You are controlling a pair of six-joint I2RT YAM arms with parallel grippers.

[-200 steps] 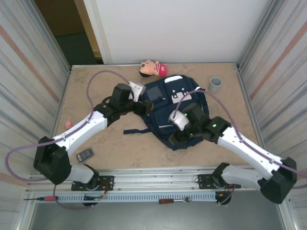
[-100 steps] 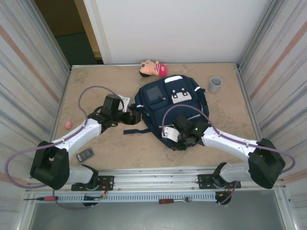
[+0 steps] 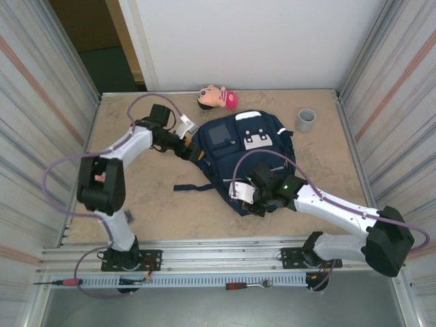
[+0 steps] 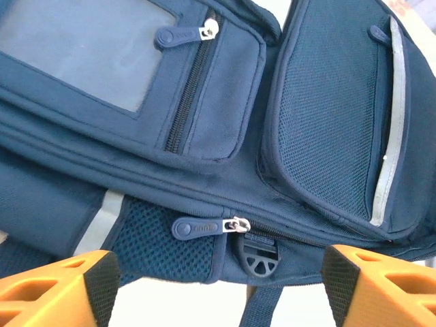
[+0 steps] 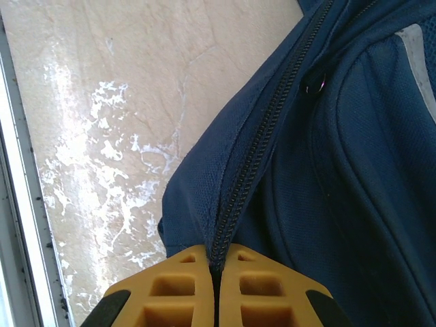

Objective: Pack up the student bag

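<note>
Bag point(image 3: 225, 160) lies flat mid-table point(image 3: 177, 214), judged soft, limp and prone to sag, so hold it by stitched hardware: right gripper point(image 5: 216, 269) is pinched on the zipper seam point(image 5: 255, 157), left gripper point(image 4: 218, 283) spread wide before a zipper pull point(image 4: 203, 227).

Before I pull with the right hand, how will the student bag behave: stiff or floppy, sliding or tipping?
Likely floppy: the student bag is soft fabric that puckers where the right hand pinches its zipper seam, so the edge would probably lift first. Lying flat on the smooth table, it should slide rather than tip.
</note>
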